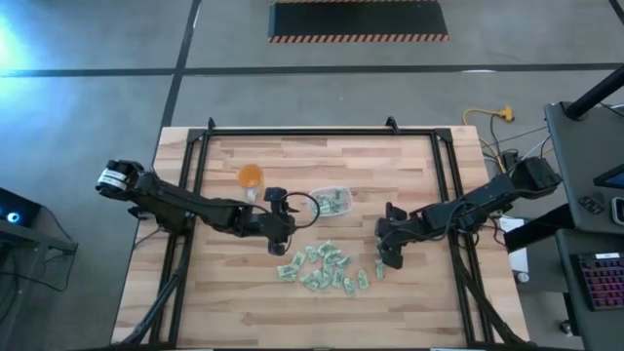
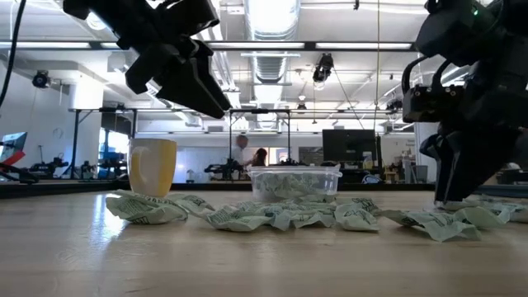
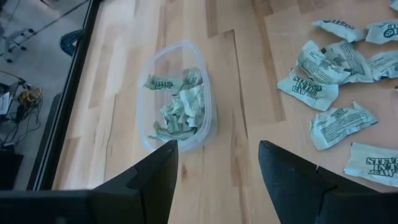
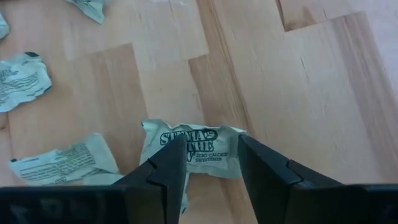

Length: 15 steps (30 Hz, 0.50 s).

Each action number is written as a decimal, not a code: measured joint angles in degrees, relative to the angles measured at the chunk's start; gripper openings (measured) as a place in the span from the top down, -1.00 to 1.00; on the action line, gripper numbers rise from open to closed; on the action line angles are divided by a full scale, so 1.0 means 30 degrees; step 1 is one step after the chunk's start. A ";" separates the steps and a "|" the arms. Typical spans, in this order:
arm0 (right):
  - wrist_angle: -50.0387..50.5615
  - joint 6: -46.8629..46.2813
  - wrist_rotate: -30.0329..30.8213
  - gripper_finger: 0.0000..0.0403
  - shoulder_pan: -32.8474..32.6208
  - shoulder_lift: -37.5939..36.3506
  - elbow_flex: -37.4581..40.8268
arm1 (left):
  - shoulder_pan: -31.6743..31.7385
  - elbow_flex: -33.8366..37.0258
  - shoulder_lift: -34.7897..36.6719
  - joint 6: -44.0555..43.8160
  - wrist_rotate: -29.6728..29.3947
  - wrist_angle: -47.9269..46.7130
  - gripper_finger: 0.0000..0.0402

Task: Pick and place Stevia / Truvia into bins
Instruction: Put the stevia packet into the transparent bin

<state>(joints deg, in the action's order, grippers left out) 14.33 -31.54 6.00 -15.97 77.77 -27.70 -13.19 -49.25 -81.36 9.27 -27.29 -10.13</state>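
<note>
My table (image 1: 234, 302) carries the clear tub (image 1: 331, 201) near its middle, packets inside. The left gripper (image 3: 214, 171) hovers beside it, fingers spread, empty. The right gripper (image 4: 211, 165) seems to straddle one Stevia packet (image 4: 199, 149), fingers apart. Loose packets (image 1: 322, 268) lie toward the near edge.

The left gripper (image 1: 280, 208) hangs above the desk (image 1: 234, 292), with the tub (image 1: 331, 201) just ahead of it toward the desk's middle. Packets in the tub (image 3: 177, 106) lie heaped inside. A cup (image 1: 251, 176) stands behind this gripper, toward the far edge. The loose packets (image 1: 327, 266) spread on the desk between the two grippers, nearer the front edge. The right gripper (image 4: 211, 168) is down at the right end of that spread, its fingers either side of one packet (image 4: 193, 149); more packets lie beside it.
</note>
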 joint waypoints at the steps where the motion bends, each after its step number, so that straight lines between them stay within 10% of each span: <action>1: -0.0003 0.0005 -0.0001 0.35 0.0000 0.0058 0.0000 | 0.0000 0.0000 -0.0004 0.0002 0.0000 0.0007 -0.03; 15: -0.0123 0.3271 0.0454 0.92 -0.0010 0.0272 -0.0460 | 0.0007 0.0007 -0.0022 0.0010 0.0000 0.0007 -0.03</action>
<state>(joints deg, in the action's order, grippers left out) 13.97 -21.73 7.36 -16.00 78.59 -29.08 -13.17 -49.23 -81.43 9.30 -27.29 -10.11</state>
